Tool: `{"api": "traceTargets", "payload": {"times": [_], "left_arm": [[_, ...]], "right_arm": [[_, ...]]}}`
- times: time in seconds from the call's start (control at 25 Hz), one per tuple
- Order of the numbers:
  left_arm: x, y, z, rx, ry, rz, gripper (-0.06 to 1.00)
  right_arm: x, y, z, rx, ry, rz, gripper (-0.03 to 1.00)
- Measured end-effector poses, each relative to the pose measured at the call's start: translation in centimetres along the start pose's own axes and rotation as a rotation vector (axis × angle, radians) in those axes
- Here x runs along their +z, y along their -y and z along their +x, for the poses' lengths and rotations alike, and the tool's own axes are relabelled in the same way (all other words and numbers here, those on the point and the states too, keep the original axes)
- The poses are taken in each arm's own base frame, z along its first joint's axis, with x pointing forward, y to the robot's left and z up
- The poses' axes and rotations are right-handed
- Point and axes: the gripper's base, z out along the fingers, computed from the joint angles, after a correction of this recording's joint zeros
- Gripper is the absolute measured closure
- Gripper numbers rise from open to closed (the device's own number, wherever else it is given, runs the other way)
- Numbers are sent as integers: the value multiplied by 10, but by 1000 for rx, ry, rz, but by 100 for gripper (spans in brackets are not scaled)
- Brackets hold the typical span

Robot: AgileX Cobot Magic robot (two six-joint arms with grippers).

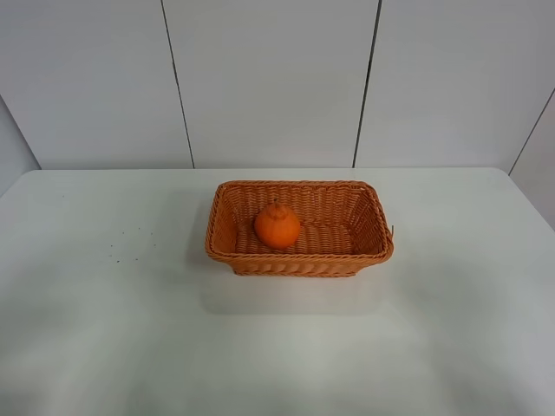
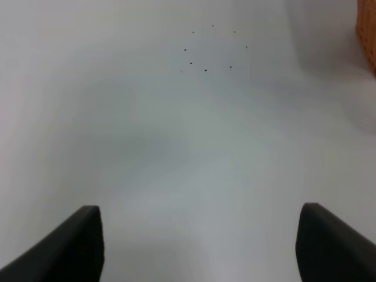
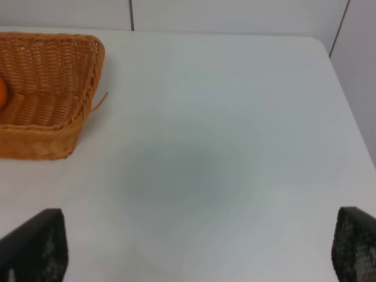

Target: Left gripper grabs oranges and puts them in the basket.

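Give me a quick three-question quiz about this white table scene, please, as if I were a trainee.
1. True or false: the round, dimpled orange fruit lies inside the rectangular woven wicker basket.
2. The left gripper is: A) open above the bare white table, B) shut on the fruit, C) inside the basket.
3. What marks the table left of the basket in the high view?

Key: 1 true. 2 A. 3 small dark specks.

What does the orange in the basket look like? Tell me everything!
The orange is round and bright, with a knobby bump on top and a matte skin. It sits upright inside the woven basket, left of the middle, resting on the basket's floor. No claw touches it. The right wrist view shows only a sliver of it over the basket's rim.
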Motion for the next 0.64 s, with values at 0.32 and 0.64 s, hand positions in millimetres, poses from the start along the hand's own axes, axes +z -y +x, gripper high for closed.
{"api": "traceTargets", "payload": {"times": [0.32,0.64], "left_arm": [[0,-5,0,-48,0,-52,-4],[0,-7,0,-71,1,-81,-5]], "right_arm": [[0,0,0,0,0,0,27],[0,0,0,0,0,0,27]]}}
